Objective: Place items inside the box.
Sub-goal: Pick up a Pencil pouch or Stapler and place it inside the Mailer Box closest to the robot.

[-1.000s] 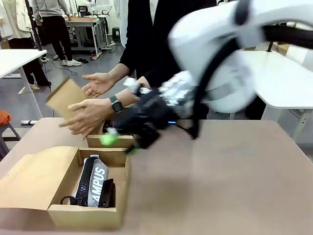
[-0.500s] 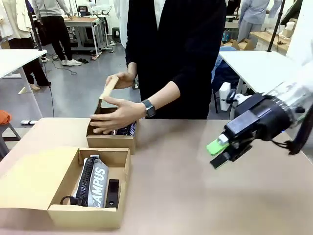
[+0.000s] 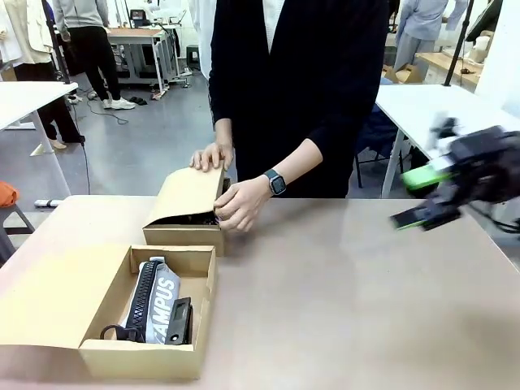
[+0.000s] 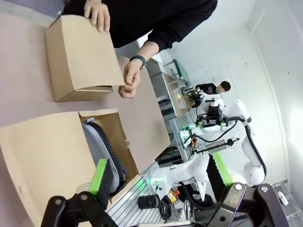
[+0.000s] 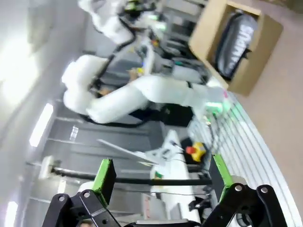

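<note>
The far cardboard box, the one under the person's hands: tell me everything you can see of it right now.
The far cardboard box is plain brown card, standing on the table just beyond the open near box. Its hinged lid slopes down toward the left, nearly shut, leaving a dark gap along the front. One hand rests on the lid's back edge; the other hand, with a wristwatch, pinches the lid's right corner. Something dark shows inside, too hidden to tell.
</note>
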Robot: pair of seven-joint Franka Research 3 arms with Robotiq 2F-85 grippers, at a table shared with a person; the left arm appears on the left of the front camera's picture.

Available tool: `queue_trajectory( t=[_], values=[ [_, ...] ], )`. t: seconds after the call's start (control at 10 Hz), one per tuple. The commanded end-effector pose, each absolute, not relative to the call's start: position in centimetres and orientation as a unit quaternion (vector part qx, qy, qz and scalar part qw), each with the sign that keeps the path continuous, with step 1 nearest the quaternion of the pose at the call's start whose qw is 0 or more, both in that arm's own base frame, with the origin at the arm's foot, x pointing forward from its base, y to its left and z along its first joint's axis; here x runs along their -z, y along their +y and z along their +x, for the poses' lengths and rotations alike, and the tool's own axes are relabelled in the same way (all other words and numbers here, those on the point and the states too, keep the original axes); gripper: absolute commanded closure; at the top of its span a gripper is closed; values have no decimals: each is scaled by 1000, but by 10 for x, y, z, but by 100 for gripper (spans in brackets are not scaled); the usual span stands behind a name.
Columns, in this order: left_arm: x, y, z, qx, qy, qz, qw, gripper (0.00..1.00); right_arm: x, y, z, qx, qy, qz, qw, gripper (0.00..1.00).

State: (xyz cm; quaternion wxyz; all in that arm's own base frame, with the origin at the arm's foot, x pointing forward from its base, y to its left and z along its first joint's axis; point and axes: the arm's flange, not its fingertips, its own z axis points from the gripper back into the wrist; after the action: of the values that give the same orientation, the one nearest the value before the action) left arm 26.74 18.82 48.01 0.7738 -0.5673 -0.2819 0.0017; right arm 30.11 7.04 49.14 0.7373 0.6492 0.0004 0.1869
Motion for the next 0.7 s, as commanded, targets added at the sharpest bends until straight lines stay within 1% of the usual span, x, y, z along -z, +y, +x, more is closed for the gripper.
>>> queue_trajectory(
  t=[0.0, 0.1, 0.2, 0.3, 0.4, 0.5, 0.6],
  values=[
    [-483, 188, 267, 4, -291, -573, 766, 0, -476, -15, 291, -130, 7, 699, 703, 0],
    [-483, 188, 267, 4, -291, -573, 766, 0, -462, -56, 280, -114, 12, 718, 686, 0],
    [-483, 188, 267, 4, -291, -573, 766, 0, -443, -77, 275, -87, 23, 703, 706, 0],
    [-483, 188, 267, 4, -291, -573, 766, 0, -427, -79, 278, -36, 31, 687, 725, 0],
    [-483, 188, 267, 4, -291, -573, 766, 0, -418, -52, 293, 52, 19, 621, 782, 0],
    [-483, 188, 267, 4, -291, -573, 766, 0, -442, -86, 263, -57, 23, 708, 703, 0],
    [-483, 188, 267, 4, -291, -573, 766, 0, -442, -86, 263, -57, 23, 708, 703, 0]
  ],
)
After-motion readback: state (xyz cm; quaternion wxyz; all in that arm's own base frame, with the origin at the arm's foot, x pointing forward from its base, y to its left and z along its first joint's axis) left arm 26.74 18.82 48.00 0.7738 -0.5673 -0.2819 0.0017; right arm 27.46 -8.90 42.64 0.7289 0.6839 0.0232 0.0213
